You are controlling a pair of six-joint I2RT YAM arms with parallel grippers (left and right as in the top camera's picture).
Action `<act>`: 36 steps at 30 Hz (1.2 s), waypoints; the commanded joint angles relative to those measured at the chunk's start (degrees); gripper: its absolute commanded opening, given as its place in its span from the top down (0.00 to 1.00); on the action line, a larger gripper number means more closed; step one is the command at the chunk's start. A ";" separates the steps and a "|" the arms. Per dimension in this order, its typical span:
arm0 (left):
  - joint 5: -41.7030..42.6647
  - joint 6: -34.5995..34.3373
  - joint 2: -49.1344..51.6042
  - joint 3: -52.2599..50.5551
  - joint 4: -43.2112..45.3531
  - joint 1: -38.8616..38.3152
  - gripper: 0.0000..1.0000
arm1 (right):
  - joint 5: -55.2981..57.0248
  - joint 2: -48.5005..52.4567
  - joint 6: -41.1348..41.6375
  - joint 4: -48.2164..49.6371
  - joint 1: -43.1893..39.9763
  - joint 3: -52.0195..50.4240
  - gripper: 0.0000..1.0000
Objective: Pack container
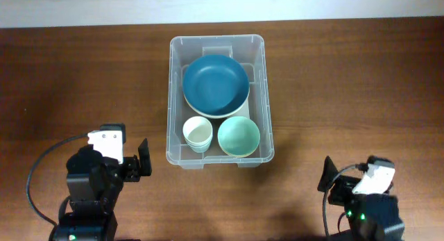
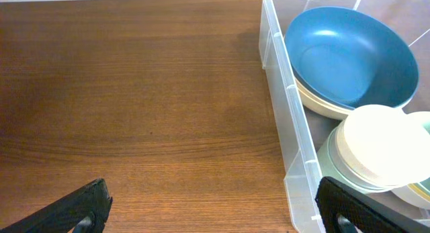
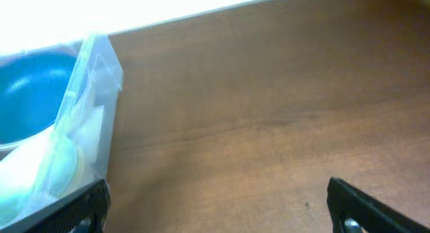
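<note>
Container (image 1: 216, 39): centre of frame on counter (image 1: 83, 81); holds blue bowl (image 1: 216, 85), white cup (image 1: 197, 133), green bowl (image 1: 238, 135).
Left gripper (image 1: 144, 160): lower left, spread wide.
Right gripper (image 1: 327, 177): lower right, spread wide.

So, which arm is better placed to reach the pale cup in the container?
Left, probably. The left gripper sits close beside the container, on the side where the pale cup stands. The right gripper is farther off, with the green bowl in between.

Even, bright light fills the overhead view, sharp throughout. The right wrist view is soft and blurred, its top edge washed out white; the tabletop (image 2: 134, 92) shows mild sheen.
</note>
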 commanded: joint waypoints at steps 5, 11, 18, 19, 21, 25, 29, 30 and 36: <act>0.63 -0.61 0.02 -0.22 0.20 0.09 0.00 | -9.25 -9.22 -5.46 14.32 -6.56 -13.79 0.01; 0.63 -0.61 0.02 -0.22 0.20 0.09 0.00 | -12.04 -9.22 -8.66 31.28 -11.30 -19.58 0.01; 0.63 -0.61 0.02 -0.22 0.20 0.09 0.00 | -16.57 -9.22 -15.61 54.69 -13.62 -29.11 0.01; 0.63 -0.61 0.02 -0.22 0.20 0.09 0.00 | -18.03 -9.22 -17.27 53.62 -14.25 -29.11 0.01; 0.63 -0.61 0.02 -0.22 0.20 0.09 0.00 | -18.73 -9.22 -17.33 49.94 -15.19 -29.11 0.01; 0.63 -0.61 0.02 -0.22 0.20 0.09 0.00 | -18.84 -9.22 -17.18 41.53 -15.34 -29.11 0.01; 0.63 -0.61 0.02 -0.22 0.20 0.09 0.00 | -18.82 -9.09 -17.16 41.44 -15.34 -29.11 0.01; 0.63 -0.61 0.02 -0.22 0.20 0.09 0.00 | -18.84 -9.09 -17.18 41.44 -15.34 -29.11 0.01; 0.63 -0.61 0.02 -0.22 0.20 0.09 0.00 | -18.82 -9.09 -17.16 41.44 -15.34 -29.11 0.01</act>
